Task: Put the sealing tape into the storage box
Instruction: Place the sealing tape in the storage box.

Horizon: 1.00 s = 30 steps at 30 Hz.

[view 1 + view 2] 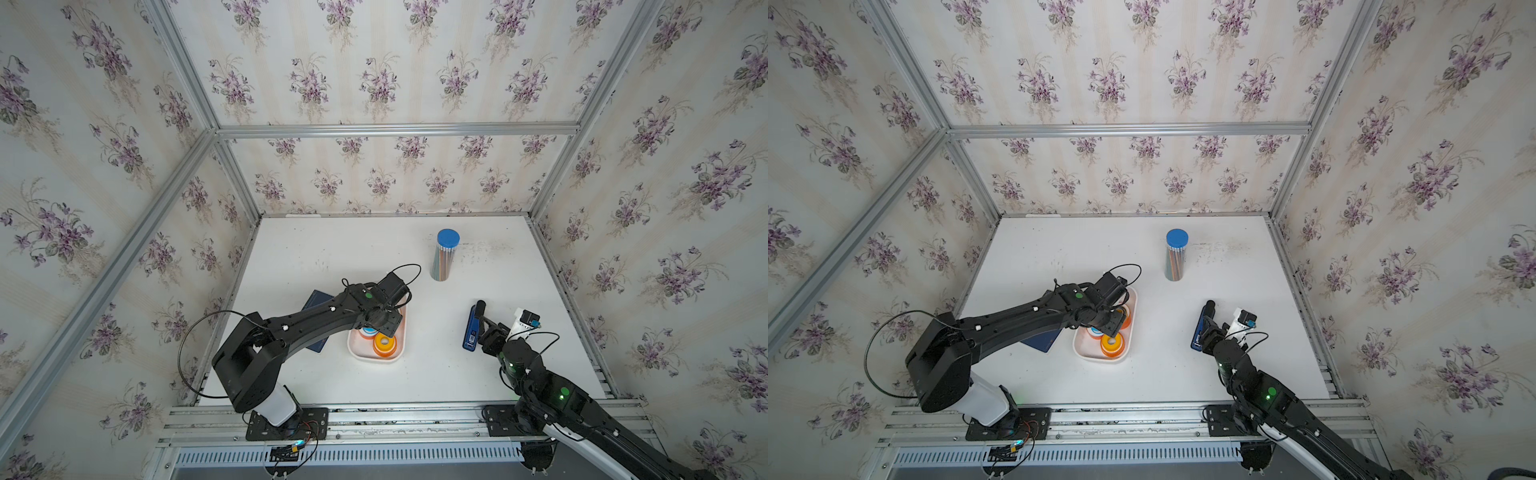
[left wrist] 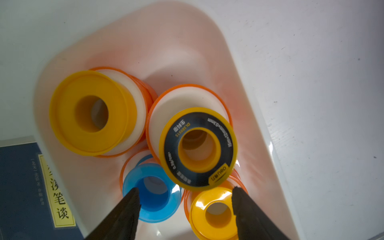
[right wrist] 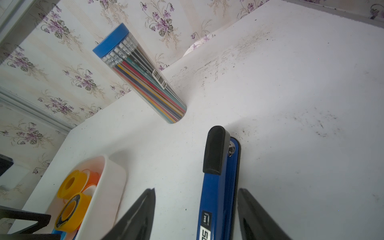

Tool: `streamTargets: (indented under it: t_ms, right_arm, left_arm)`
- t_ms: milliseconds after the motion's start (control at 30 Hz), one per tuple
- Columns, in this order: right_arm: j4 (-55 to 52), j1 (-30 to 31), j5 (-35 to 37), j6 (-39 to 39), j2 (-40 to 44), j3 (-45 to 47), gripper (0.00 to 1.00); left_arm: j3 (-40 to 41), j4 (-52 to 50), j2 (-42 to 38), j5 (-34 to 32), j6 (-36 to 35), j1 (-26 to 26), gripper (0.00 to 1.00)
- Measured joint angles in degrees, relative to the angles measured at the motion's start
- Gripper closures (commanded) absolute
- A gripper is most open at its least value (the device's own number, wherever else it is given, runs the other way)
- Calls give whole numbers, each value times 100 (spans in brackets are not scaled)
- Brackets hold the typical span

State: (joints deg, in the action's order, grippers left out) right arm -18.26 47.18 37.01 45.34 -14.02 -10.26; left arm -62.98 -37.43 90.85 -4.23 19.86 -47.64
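Plainly, the storage box (image 1: 375, 360) stands with its long axis running from the robot's side toward the back wall, the far end leaning slightly right. All sealing tape in sight is inside it, lying roughly flat with the core holes facing up. In both top views the left arm covers most of the box, and only a yellow-topped orange roll (image 1: 384, 344) and a blue-white roll (image 1: 368, 331) at the near end and part of another orange roll beside the gripper show. The left wrist view adds more: a yellow roll (image 2: 91, 112) and a black-yellow roll (image 2: 198, 148) each sit on top of an orange-rimmed white roll (image 2: 187, 99), and the blue roll and a small yellow roll (image 2: 216, 214) are likewise stacked on orange-rimmed ones. The total number of rolls cannot be told. The left gripper (image 2: 186, 189) hangs over the box with its jaws spread and nothing between them. A navy booklet (image 2: 20, 187) lies a little way off the box's left long side. Well to the box's right, the right gripper (image 3: 196, 189) stands with parted jaws above and beside a blue-and-black stapler (image 3: 220, 187), gripping nothing. A pencil tube (image 1: 446, 253) stands upright beyond the box, toward the back wall. The right wrist view most plainly shows the box's outer side wall (image 3: 112, 187).
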Motion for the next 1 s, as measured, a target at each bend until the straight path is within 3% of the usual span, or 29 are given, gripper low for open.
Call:
streamTargets:
  t_ms: [633,1000]
  right_arm:
    - [0,0,-4,0,0,0,33]
    - [0,0,-4,-15,0,0,33]
  left_arm:
    - [-166,118,258,-345,-2,107,31]
    - [-140,245,205,-214,-63,197,29]
